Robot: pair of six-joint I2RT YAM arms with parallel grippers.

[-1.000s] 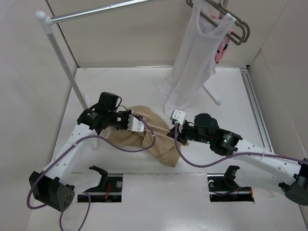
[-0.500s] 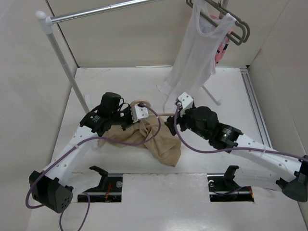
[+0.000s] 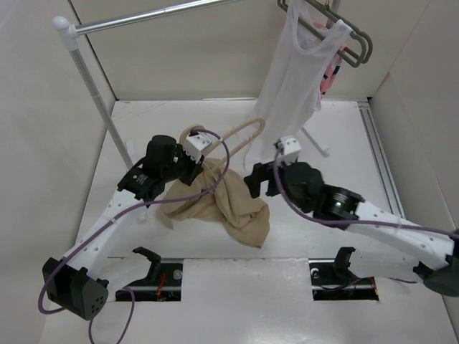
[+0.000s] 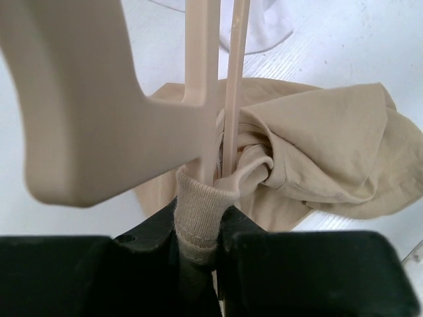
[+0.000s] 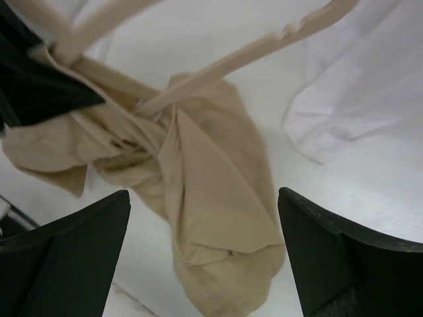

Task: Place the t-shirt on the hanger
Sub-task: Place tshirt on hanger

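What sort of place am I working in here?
Probably a lab test cell staged as a clothes-hanging station: a white table boxed in by plain panels, a metal garment rail, and a white tank top hanging on a grey-green hanger.

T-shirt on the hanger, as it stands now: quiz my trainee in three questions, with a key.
1. Multiple choice: the left gripper pinches the hanger together with the t-shirt's A sleeve, B ribbed collar, C bottom hem.
2. True or false: the right gripper stands open, holding nothing.
3. Fill in: the t-shirt's lower part rests on the ___.
Key: 1 B; 2 true; 3 table.
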